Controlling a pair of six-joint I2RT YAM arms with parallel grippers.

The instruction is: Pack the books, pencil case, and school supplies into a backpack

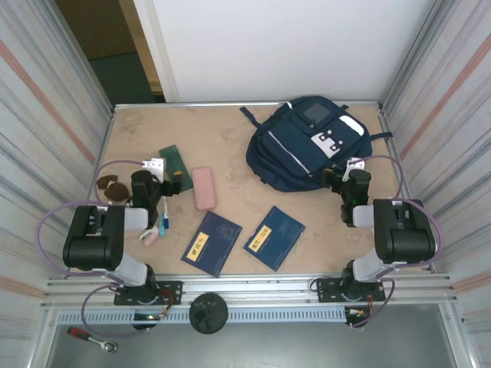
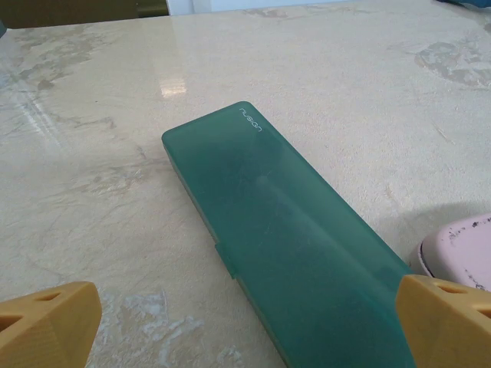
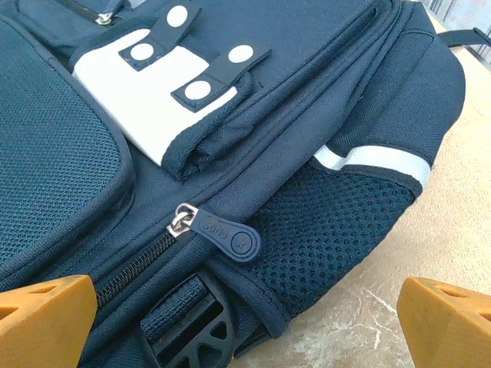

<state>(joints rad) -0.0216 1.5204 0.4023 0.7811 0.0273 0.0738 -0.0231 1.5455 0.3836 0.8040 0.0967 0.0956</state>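
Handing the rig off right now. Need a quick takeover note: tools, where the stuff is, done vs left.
Left tool: open, empty, aimed at the green case. The pink pencil case lies just to its right.
Right tool: open, empty, at the side of the backpack, facing a zip pull. That zip looks shut.
On the table: left book and right book near the front edge, pens by the left arm, backpack at the far right.
Done: nothing packed.
Left: open the backpack, then load the books, pencil case and pens.
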